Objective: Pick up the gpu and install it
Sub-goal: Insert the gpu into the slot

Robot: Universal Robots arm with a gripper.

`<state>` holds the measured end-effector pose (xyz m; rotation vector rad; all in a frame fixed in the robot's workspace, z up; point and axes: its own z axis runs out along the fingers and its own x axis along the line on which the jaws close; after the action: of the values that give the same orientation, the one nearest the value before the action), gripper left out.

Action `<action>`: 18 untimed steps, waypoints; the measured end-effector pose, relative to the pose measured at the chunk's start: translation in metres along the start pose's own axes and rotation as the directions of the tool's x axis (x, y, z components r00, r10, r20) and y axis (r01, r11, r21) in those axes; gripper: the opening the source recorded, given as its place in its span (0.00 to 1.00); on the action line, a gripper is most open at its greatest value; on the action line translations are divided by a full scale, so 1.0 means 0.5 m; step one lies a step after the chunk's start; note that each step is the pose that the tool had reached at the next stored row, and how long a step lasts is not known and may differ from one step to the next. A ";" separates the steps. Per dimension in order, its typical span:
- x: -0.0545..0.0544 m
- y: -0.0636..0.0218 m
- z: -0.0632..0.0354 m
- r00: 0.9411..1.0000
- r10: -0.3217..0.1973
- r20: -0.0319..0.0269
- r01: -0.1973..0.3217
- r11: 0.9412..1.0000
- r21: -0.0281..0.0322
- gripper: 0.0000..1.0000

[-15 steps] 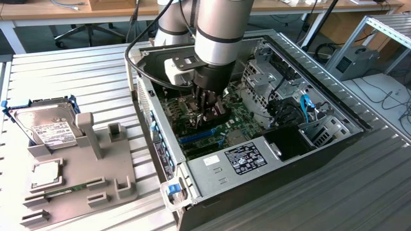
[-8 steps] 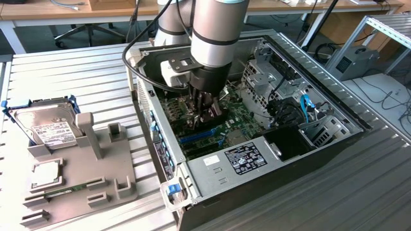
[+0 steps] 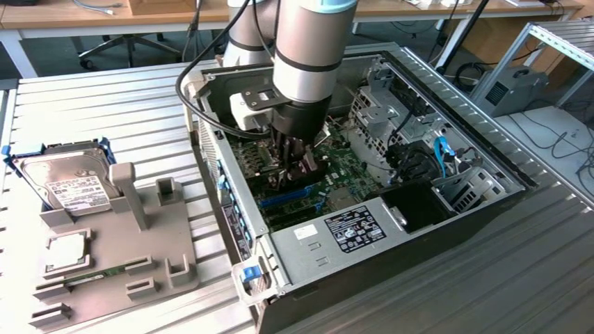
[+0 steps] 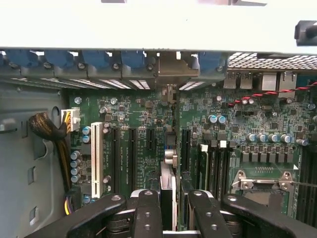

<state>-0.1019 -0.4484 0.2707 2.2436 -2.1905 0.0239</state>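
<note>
Green circuit card with silver end bracket, the gpu [image 4: 168, 186], is held edge-on between the black gripper [image 4: 169, 208] fingers, partly closed around it, above the motherboard's [image 4: 233, 124] black slots inside the open computer case [image 3: 371, 261]. Pickup is judged done; seating cannot be confirmed.

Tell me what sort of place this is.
Likely a robotics lab or workshop: an open computer case lies on a ribbed metal bench, a grey parts fixture holds a hard drive, and desks stand behind.
</note>
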 end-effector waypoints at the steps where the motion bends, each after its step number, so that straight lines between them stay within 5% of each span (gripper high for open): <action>1: 0.000 0.000 0.001 1.000 0.000 0.000 0.000 1.000 0.000 0.26; 18: 0.006 0.002 0.016 0.999 0.040 0.000 -0.040 0.999 -0.001 0.26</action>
<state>-0.1028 -0.4513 0.2627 2.1995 -2.2343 0.0237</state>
